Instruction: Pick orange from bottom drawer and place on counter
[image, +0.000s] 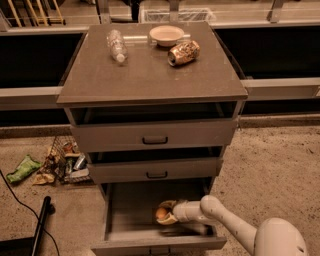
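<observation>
One gripper (163, 213) reaches into the open bottom drawer (127, 212), closed around the orange (160, 214) near the drawer's middle. A crushed can (183, 52) lies near the counter's (150, 80) back edge, label unreadable.

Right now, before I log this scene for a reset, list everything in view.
orange: one, orange, inside bottom drawer
bottom drawer: one, grey-brown, pulled open
middle drawer: one, grey-brown, slightly open
top drawer: one, grey-brown, slightly open
counter: one, grey-brown, cabinet top
bottle: one, clear, lying on counter, back left
bowl: one, pale, counter back
can: one, brownish, on its side beside bowl
litter: several, mixed colours, floor left
cable: one, black, floor left
arm: one, white, reaching from lower right
gripper: one, at the orange
</observation>
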